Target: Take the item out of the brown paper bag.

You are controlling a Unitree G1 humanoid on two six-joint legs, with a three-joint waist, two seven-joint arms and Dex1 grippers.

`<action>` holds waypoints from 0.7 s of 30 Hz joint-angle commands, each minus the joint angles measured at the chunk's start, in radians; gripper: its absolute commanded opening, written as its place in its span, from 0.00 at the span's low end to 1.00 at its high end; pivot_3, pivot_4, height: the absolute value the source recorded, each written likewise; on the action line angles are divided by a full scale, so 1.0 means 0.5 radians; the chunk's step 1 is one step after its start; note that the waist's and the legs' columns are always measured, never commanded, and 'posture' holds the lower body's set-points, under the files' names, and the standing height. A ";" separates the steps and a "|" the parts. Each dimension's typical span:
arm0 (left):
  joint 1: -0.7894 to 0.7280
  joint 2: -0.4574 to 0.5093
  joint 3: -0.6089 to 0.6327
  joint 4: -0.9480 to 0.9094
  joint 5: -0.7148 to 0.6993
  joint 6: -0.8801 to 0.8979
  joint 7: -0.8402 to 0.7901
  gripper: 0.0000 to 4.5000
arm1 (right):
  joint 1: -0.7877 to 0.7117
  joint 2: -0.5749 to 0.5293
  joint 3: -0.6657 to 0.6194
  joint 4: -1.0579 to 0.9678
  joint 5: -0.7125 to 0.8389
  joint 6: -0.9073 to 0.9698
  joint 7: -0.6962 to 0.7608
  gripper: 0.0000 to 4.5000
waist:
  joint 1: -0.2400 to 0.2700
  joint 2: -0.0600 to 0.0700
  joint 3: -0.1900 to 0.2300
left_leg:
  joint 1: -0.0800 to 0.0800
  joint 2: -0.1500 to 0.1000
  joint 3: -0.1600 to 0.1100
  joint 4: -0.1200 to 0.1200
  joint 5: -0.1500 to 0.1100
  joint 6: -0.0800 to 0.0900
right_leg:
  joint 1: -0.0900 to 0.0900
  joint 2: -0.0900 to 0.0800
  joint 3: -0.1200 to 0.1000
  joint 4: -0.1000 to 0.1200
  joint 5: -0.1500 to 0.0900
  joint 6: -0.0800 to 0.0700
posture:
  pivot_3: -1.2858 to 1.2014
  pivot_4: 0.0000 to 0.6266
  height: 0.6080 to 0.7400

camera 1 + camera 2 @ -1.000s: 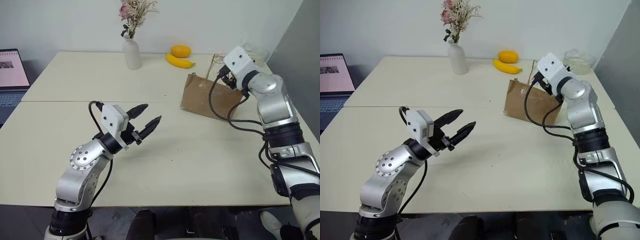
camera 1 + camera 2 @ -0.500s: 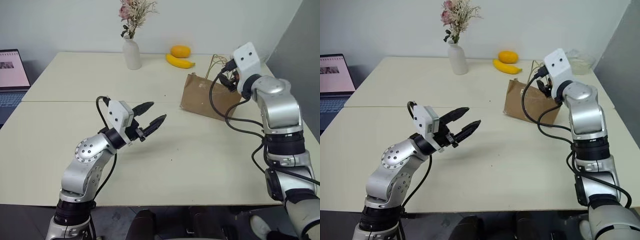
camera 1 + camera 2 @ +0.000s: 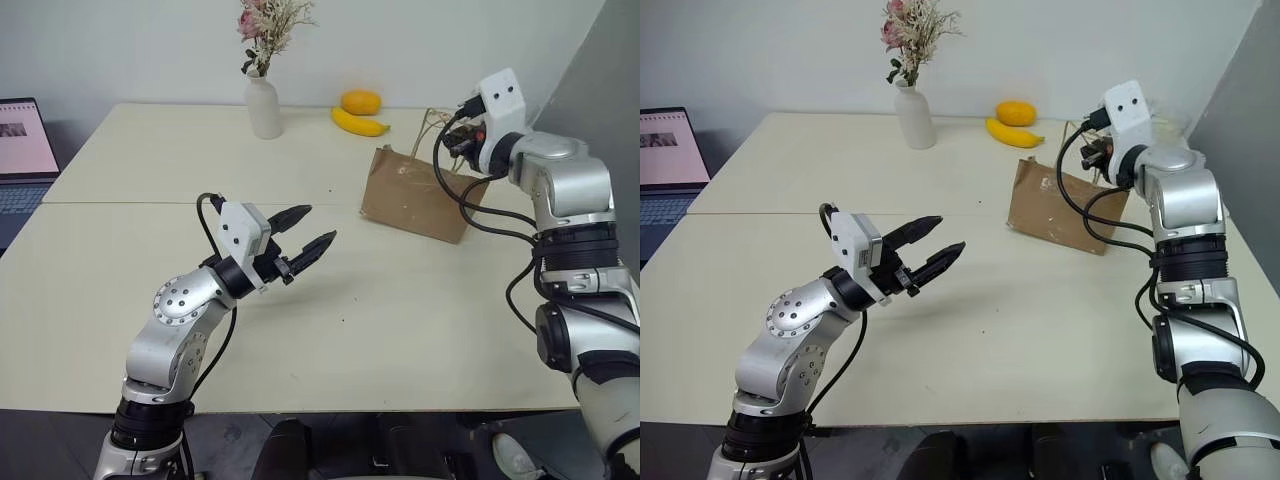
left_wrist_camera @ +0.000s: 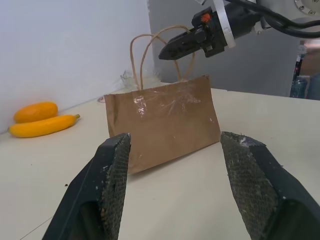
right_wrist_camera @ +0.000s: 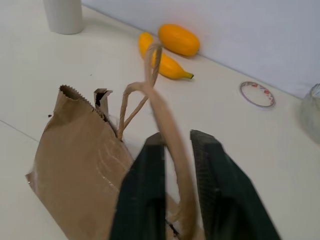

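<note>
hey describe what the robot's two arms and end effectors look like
Both arms are silver metal with black joint bands and loose black cables. Each wrist carries a white boxy camera housing. The left end effector and the right end effector each have two black tapered fingers with textured inner pads.

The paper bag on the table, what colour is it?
The paper bag is plain tan-brown kraft, creased, with pale twine handles; the left wrist view shows it best.
</note>
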 commanded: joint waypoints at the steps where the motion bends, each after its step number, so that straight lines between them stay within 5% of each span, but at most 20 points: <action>1: -0.006 0.027 0.032 -0.054 -0.004 -0.034 -0.015 0.66 | -0.076 -0.036 -0.062 -0.068 0.095 0.015 0.064 0.02 | 0.000 0.000 0.000 | 0.000 0.000 0.000 0.000 0.000 0.000 | 0.000 0.000 0.000 0.000 0.000 0.000 | 0.52 0.24 1.00; 10: 0.057 0.094 0.147 -0.136 -0.084 0.042 0.003 0.66 | -0.208 -0.046 0.033 -0.036 0.084 -0.260 0.114 0.02 | -0.007 0.002 0.001 | 0.000 0.001 0.001 0.000 0.000 0.000 | -0.002 0.000 0.001 0.000 0.000 0.001 | 0.52 0.24 1.00; 21: 0.314 0.144 0.396 -0.451 -0.285 0.251 0.181 0.66 | -0.627 0.117 0.181 0.570 -0.040 -0.812 0.155 0.02 | -0.011 0.002 0.001 | -0.001 0.002 0.001 -0.002 0.000 0.000 | -0.003 -0.004 0.001 -0.001 0.000 -0.001 | 0.52 0.24 1.00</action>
